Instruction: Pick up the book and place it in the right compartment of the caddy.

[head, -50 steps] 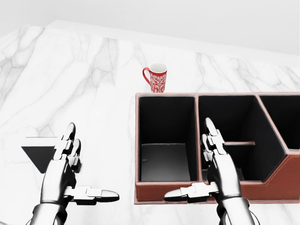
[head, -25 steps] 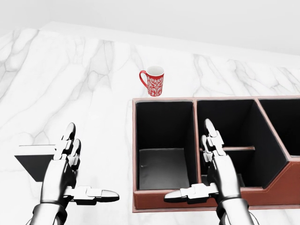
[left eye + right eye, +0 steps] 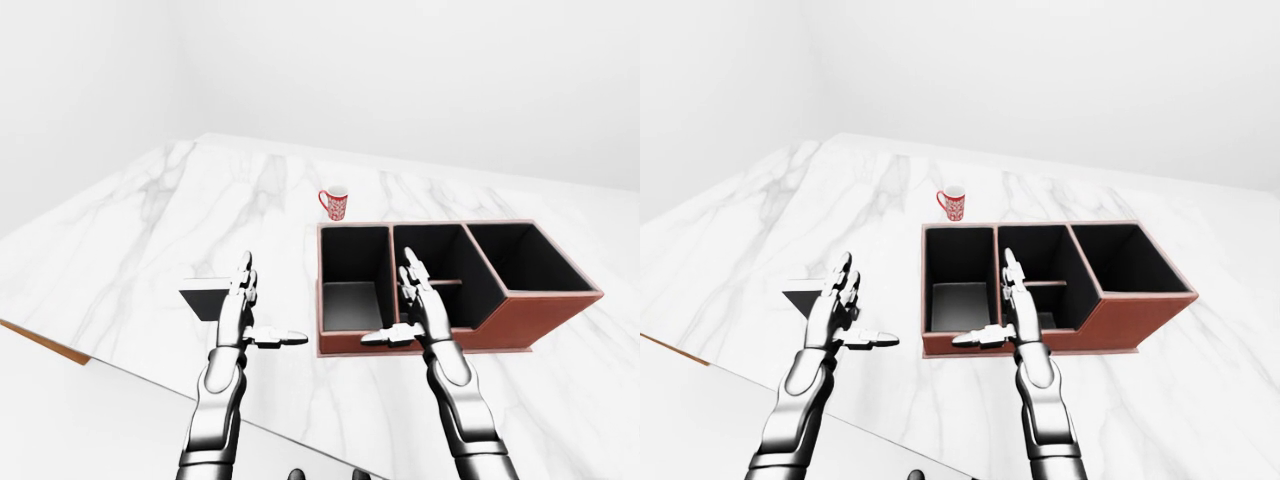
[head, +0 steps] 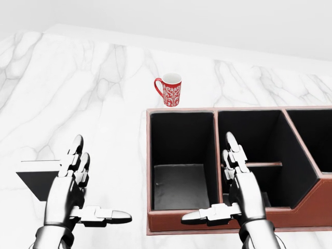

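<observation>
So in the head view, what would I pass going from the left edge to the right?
Book → left hand → red mug → right hand. The caddy spans from the mug's column to the right edge, so it has no single place.

The head view looks down steeply and closely at the marble bench [image 4: 104,93], cropping the caddy [image 4: 218,220] at the right edge. Both eye views sit farther away, taking in the whole caddy, the bench edges and white walls.
</observation>
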Controlling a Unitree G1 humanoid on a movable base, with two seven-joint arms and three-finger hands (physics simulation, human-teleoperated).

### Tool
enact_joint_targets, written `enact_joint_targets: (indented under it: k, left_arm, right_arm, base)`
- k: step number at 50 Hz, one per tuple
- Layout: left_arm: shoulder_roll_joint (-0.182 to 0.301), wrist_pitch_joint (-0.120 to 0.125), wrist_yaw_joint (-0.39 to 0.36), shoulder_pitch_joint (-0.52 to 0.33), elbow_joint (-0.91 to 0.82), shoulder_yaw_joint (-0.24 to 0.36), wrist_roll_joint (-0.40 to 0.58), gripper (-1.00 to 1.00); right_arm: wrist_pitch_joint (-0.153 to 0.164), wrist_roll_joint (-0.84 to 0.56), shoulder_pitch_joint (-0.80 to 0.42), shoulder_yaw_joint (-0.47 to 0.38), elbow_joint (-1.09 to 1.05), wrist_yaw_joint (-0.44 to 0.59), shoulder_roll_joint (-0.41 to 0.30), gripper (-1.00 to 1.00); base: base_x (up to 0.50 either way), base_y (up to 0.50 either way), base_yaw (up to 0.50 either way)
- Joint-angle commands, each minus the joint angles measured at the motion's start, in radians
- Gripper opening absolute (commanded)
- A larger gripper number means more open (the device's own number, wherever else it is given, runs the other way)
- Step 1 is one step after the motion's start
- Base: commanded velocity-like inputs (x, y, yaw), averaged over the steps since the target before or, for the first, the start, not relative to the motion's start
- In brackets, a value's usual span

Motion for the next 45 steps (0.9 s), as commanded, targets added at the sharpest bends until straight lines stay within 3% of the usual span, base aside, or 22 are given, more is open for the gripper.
enact_joint_targets:
  k: [1, 8, 20, 22, 24, 25, 28, 33, 34, 37, 39, 42, 45]
  left_arm:
    - [0.001, -0.003, 0.001, -0.001, 0.005, 0.002, -0.003, 1.00]
    - [0.001, -0.002, 0.006, -0.001, 0.006, -0.001, 0.007, 1.00]
    - [0.001, -0.039, 0.038, 0.024, -0.056, -0.009, 0.065, 1.00]
    - [0.000, -0.036, 0.040, 0.027, -0.072, -0.009, 0.073, 1.00]
    - [0.006, -0.012, 0.036, 0.031, -0.112, -0.011, 0.088, 1.00]
    - [0.012, -0.017, 0.030, 0.029, -0.126, -0.011, 0.100, 1.00]
    - [0.051, -0.067, -0.003, 0.020, -0.157, -0.017, 0.216, 1.00]
    - [0.093, -0.067, -0.057, 0.032, -0.163, 0.011, 0.430, 1.00]
    - [0.130, -0.067, -0.034, 0.019, -0.143, 0.026, 0.540, 1.00]
    - [0.161, -0.067, -0.065, -0.006, -0.142, 0.063, 0.661, 1.00]
    - [0.181, -0.067, -0.106, -0.012, -0.160, 0.078, 0.713, 1.00]
    - [0.210, -0.067, -0.232, -0.059, -0.185, 0.122, 0.738, 1.00]
    - [0.242, -0.067, -0.268, -0.108, -0.167, 0.161, 0.786, 1.00]
  right_arm:
    - [0.001, 0.000, -0.001, 0.000, 0.000, -0.001, 0.000, 1.00]
    - [0.007, 0.002, -0.003, -0.001, 0.001, -0.002, 0.000, 1.00]
    - [0.012, 0.003, -0.005, -0.003, -0.001, -0.006, -0.001, 1.00]
    - [0.014, 0.003, -0.004, -0.003, -0.004, -0.006, -0.001, 1.00]
    - [0.004, 0.002, -0.005, -0.003, 0.006, -0.006, -0.001, 1.00]
    - [0.004, 0.002, -0.006, -0.003, 0.007, -0.006, -0.001, 1.00]
    - [0.001, 0.001, -0.005, -0.003, 0.009, -0.006, -0.001, 1.00]
    - [0.000, 0.004, -0.008, -0.006, 0.015, -0.007, -0.002, 1.00]
    - [0.003, 0.004, -0.008, -0.006, 0.013, -0.007, -0.001, 1.00]
    - [0.000, 0.004, -0.009, -0.006, 0.018, -0.009, -0.001, 1.00]
    - [0.003, 0.004, -0.009, -0.005, 0.015, -0.009, -0.001, 1.00]
    - [-0.001, 0.004, -0.009, -0.005, 0.019, -0.010, -0.001, 1.00]
    - [0.001, 0.005, -0.010, -0.005, 0.020, -0.011, -0.001, 1.00]
  base:
    - [0.00, 0.00, 0.00]
    - [0.00, 0.00, 0.00]
    - [0.00, 0.00, 0.00]
    - [0.00, 0.00, 0.00]
    - [0.00, 0.00, 0.00]
    - [0.00, 0.00, 0.00]
    - [0.00, 0.00, 0.00]
    - [0.00, 0.00, 0.00]
    - [0.00, 0.00, 0.00]
    - [0.00, 0.00, 0.00]
    - [0.00, 0.00, 0.00]
    - [0.00, 0.00, 0.00]
    - [0.00, 0.00, 0.00]
